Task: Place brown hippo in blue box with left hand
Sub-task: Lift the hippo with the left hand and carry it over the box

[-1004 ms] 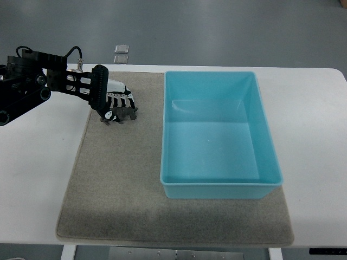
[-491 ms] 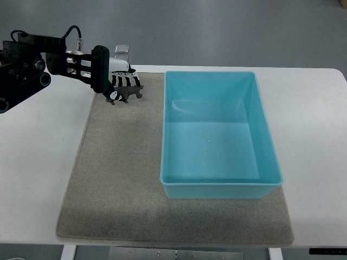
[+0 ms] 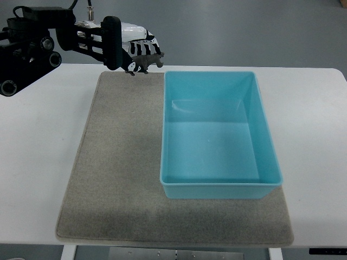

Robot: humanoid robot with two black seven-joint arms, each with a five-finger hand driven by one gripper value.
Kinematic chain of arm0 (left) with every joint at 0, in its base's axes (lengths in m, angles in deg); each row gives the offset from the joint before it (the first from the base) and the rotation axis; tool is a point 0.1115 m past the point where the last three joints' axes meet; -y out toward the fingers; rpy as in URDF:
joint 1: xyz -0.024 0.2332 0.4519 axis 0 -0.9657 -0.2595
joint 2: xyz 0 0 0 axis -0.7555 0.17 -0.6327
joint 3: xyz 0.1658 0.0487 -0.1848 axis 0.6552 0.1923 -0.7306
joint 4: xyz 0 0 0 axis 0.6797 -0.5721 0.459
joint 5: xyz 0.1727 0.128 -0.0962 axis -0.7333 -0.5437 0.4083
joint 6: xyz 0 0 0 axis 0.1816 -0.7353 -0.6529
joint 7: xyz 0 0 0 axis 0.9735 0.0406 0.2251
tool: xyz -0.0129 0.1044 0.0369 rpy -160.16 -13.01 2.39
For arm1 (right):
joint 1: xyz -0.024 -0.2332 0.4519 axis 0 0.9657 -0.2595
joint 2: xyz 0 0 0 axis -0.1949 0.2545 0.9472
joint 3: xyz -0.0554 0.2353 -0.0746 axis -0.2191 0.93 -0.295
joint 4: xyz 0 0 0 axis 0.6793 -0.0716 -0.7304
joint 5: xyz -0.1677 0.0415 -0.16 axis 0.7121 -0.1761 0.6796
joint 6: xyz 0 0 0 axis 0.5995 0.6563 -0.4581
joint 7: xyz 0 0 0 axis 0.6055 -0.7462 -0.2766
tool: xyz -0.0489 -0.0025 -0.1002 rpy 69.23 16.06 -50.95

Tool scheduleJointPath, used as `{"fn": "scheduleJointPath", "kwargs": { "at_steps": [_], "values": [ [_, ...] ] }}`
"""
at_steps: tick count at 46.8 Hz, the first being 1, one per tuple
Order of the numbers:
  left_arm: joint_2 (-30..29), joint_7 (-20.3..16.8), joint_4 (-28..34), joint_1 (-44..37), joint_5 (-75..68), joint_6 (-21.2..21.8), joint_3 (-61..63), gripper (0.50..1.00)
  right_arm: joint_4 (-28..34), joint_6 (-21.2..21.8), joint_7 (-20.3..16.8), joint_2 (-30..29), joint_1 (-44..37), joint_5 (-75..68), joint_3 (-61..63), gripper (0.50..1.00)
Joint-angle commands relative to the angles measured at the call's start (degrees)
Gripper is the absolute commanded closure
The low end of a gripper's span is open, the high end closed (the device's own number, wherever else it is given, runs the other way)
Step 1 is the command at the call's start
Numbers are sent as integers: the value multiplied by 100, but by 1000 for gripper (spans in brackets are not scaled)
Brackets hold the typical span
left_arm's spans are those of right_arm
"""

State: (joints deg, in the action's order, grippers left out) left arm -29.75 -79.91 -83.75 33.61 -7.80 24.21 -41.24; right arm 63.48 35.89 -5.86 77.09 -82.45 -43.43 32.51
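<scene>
My left hand reaches in from the upper left, held high above the mat's far edge. Its black-and-white fingers are curled around a small brown hippo, whose legs and head hang out below them. The blue box sits on the right part of the mat, open and with nothing in it. The hippo hangs just left of the box's far left corner, outside the box. The right hand does not show.
A grey felt mat covers the middle of the white table. The left arm's black forearm with its cable crosses the top left corner.
The left hand has lifted the hippo off the mat and carried it up and to the right, toward the box's far left corner.
</scene>
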Motion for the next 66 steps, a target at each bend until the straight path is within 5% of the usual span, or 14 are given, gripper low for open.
{"fn": "scheduleJointPath", "kwargs": {
  "at_steps": [1, 66],
  "values": [
    [9, 1, -159, -1, -2, 58, -17, 1000, 0, 0, 0, 0, 0, 0, 0, 564],
    [1098, 1, -766, -458, 7, 226, -8, 1000, 0, 0, 0, 0, 0, 0, 0, 564]
  ]
}}
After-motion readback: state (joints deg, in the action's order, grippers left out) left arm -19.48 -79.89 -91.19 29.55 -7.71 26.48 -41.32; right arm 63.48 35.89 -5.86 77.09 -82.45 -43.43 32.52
